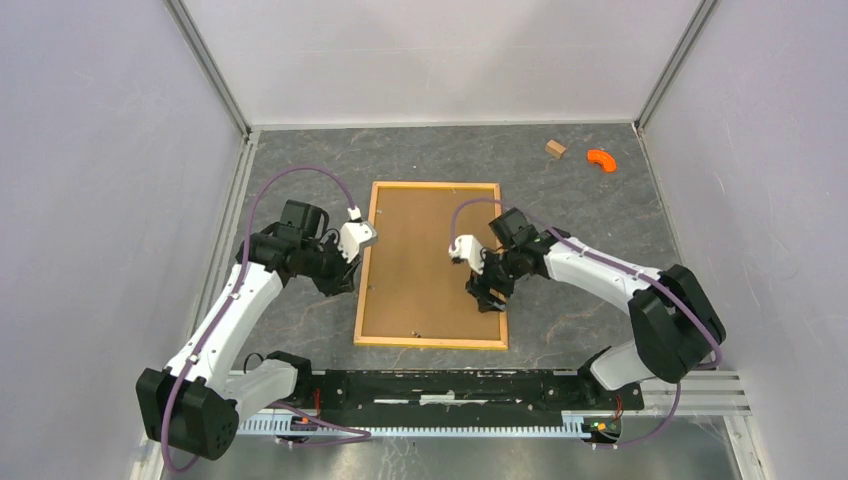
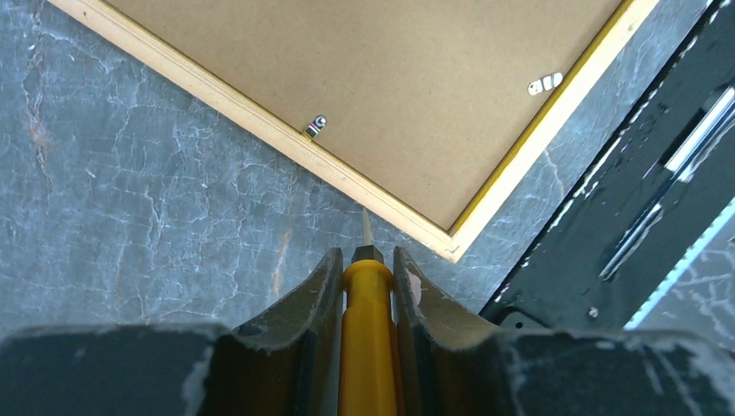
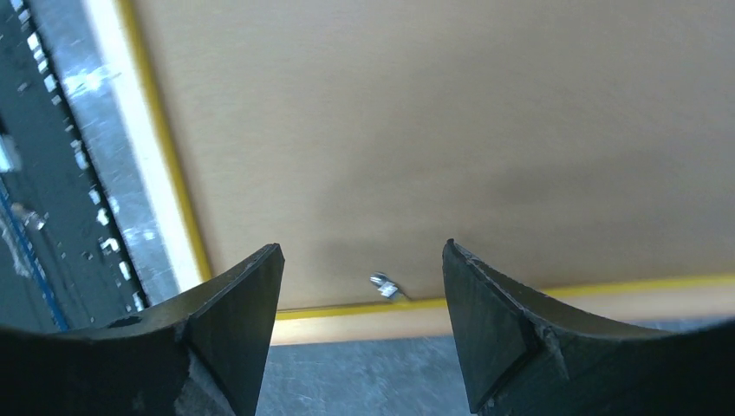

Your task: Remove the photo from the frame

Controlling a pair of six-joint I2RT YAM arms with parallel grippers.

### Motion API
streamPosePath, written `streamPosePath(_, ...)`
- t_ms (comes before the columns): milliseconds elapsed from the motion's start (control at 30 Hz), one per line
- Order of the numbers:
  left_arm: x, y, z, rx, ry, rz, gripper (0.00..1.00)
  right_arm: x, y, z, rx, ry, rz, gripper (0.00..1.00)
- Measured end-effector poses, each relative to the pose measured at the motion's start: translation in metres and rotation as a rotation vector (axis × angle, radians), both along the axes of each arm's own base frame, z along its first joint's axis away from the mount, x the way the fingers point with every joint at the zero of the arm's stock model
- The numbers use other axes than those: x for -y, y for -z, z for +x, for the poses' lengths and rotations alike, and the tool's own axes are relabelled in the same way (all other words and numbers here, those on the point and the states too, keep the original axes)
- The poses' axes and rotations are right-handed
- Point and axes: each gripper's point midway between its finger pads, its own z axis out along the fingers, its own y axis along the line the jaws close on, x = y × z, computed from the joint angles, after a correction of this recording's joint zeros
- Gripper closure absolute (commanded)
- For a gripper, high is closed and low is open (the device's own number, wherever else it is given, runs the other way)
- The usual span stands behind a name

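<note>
Brown fibreboard faces up: the frame (image 1: pixel 435 185) lies face down in the middle of the grey table (image 1: pixel 300 170), its backing board (image 1: pixel 425 260) covering the photo, which cannot be seen. The left gripper (image 2: pixel 366 264) pinches a yellow-handled screwdriver (image 2: pixel 368 347), its thin tip pointing at the frame's left wooden edge near a corner. The right gripper (image 3: pixel 362 260) hovers over the right edge, jaws spread wide, with a small metal clip (image 3: pixel 384 285) in view between its fingers.
</note>
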Motion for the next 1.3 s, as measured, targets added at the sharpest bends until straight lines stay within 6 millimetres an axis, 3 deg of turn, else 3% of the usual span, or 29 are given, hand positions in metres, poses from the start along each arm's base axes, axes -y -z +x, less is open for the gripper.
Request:
streamPosePath(167,0.001,0.009,-0.002,0.034,0.115,0.020,0.98,0.022,-0.004,0.041,-0.024,0.211,0.023,0.25)
streamPosePath(267,0.004,0.012,-0.005,0.066,0.216,0.019,0.98,0.034,-0.001,0.054,-0.046,0.301,0.024,0.25)
streamPosePath(667,0.018,0.029,-0.009,0.119,0.543,0.040,0.98,0.059,0.016,0.077,-0.167,0.527,0.000,0.25)
streamPosePath(967,0.027,0.039,0.001,0.136,0.604,0.055,0.98,0.061,0.012,0.100,-0.179,0.613,0.011,0.30)
streamPosePath(1300,0.031,0.047,0.009,0.150,0.634,0.091,0.98,0.060,0.027,0.101,-0.228,0.646,-0.010,0.36)
